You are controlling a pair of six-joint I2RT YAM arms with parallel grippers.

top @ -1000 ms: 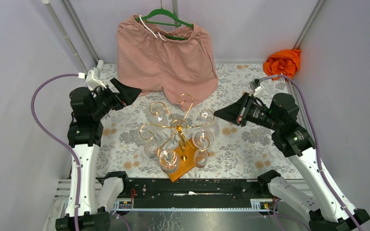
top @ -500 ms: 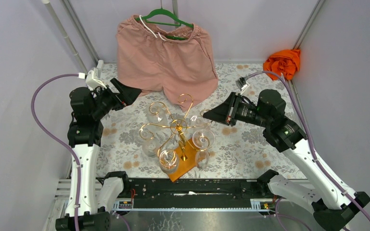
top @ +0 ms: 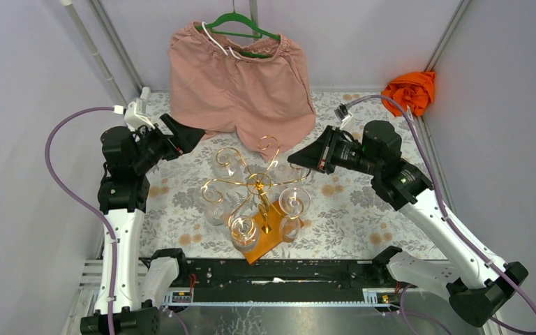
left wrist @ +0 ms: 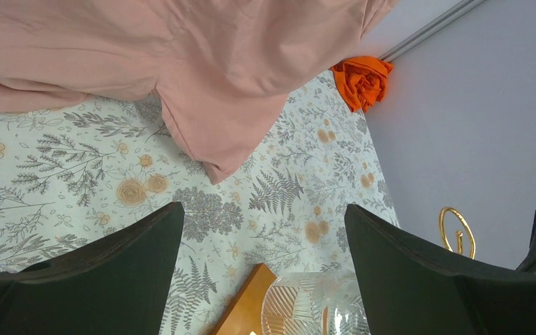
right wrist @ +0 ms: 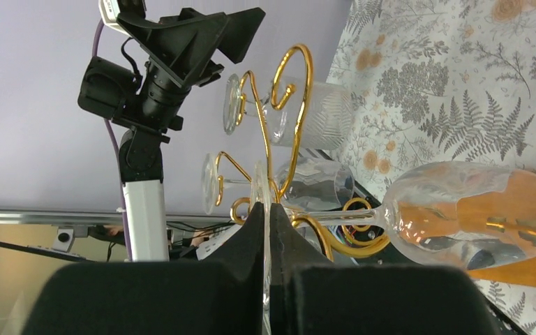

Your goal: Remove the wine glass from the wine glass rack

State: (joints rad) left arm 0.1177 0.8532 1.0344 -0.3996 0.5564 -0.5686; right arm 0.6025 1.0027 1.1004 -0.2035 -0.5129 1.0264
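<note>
**Left arm.** The left gripper hovers above the left part of the bench, well apart from the rack. Its fingers are spread wide and hold nothing. Its wrist view looks between them at the rack's wooden base and one bowl.

**Rack.** The rack is at the middle of the bench's near edge. Several other glasses hang bowl-down from its scroll arms. Shorts hang at the far edge, and an orange cloth lies in the far right corner.

**Glass.** The glass hangs on the rack's far right side. In the right wrist view its stem passes a gold curl, so it appears not yet clear of its arm.

**Right arm.** The right gripper is at the rack's top right. Its fingers are pressed together, and the thin foot of the glass appears pinched between them, edge-on.

**Procedure for the step in hand: drawing the glass out.**
1. Keep the pinch firm. The foot is thin and smooth and will likely slip if tilted.
2. Slide the foot along the scroll toward its open end, with the stem centred in the gap.
3. Move slowly. The bowl hangs close to a neighbouring bowl and could swing into it.
4. Do not lift until the stem is clear of the curl, or the rack may rise or tip.
5. If the rack shifts, steady its base with the left gripper.
</note>
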